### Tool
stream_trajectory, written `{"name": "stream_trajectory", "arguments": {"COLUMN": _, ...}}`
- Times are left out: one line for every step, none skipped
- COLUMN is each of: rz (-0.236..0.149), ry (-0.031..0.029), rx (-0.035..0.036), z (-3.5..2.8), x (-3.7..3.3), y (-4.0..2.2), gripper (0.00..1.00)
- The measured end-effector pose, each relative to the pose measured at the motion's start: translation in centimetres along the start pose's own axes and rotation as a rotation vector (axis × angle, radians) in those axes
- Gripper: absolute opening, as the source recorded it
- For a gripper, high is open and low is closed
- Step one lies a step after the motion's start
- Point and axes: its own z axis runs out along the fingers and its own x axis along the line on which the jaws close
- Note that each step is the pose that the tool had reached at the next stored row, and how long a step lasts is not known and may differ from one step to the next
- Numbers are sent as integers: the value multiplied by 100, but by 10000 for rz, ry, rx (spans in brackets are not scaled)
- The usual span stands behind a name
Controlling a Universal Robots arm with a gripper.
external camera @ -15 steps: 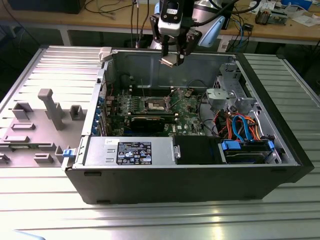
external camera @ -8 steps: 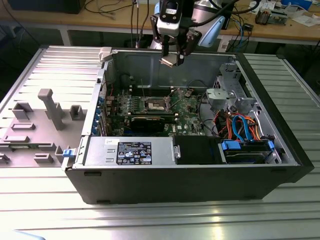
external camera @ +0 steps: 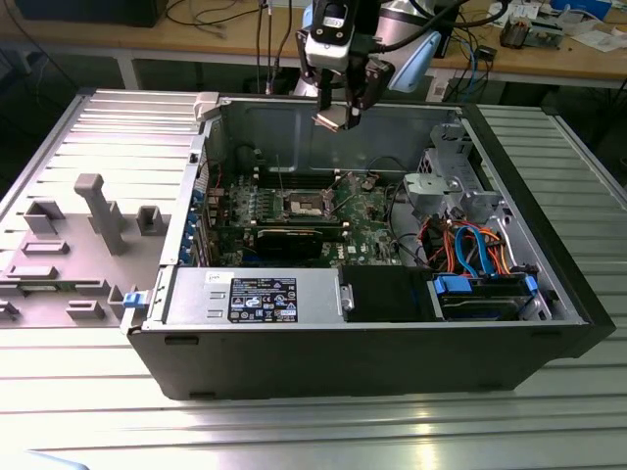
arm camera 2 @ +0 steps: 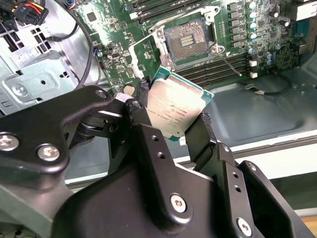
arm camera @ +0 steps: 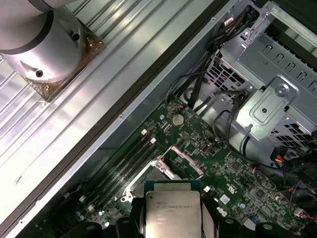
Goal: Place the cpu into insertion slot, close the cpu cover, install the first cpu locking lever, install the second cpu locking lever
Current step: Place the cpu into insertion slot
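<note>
exterior view: gripper (external camera: 336,110) at 12 o'clock, high over the rear wall of the open computer case (external camera: 343,354), clamped on the cpu (external camera: 327,119). insertion slot (external camera: 304,204) on the green board lies toward 6 o'clock from the gripper, well apart.

second wrist view: two black fingers (arm camera 2: 202,135) pinch opposite edges of the cpu (arm camera 2: 178,106), tilted, metal top showing. slot (arm camera 2: 189,39) bare, dark centre exposed beyond the chip.

first wrist view: cpu (arm camera: 172,210) in the jaws, hiding part of the slot. cpu cover (arm camera: 184,159) stands raised at the slot's edge.
</note>
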Motion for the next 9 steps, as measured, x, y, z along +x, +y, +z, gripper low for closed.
{"name": "stream_trajectory", "arguments": {"rz": 43, "ry": -3, "rx": -1, "z": 0, "x": 0, "y": 0, "gripper": 55}}
{"name": "stream_trajectory", "arguments": {"rz": 74, "ry": -6, "rx": -1, "z": 0, "x": 0, "y": 0, "gripper": 55}}
{"name": "stream_trajectory", "arguments": {"rz": 112, "ry": -9, "rx": -3, "z": 1, "x": 0, "y": 0, "gripper": 55}}
{"name": "stream_trajectory", "arguments": {"rz": 160, "ry": -12, "rx": -5, "z": 1, "x": 0, "y": 0, "gripper": 55}}
{"name": "stream_trajectory", "arguments": {"rz": 193, "ry": -16, "rx": -6, "z": 1, "x": 0, "y": 0, "gripper": 55}}
{"name": "stream_trajectory", "arguments": {"rz": 224, "ry": -17, "rx": -7, "z": 1, "x": 0, "y": 0, "gripper": 55}}
{"name": "stream_trajectory", "arguments": {"rz": 249, "ry": -19, "rx": -8, "z": 1, "x": 0, "y": 0, "gripper": 55}}
{"name": "stream_trajectory", "arguments": {"rz": 282, "ry": -21, "rx": -9, "z": 1, "x": 0, "y": 0, "gripper": 55}}
{"name": "stream_trajectory", "arguments": {"rz": 326, "ry": -24, "rx": -12, "z": 2, "x": 0, "y": 0, "gripper": 55}}
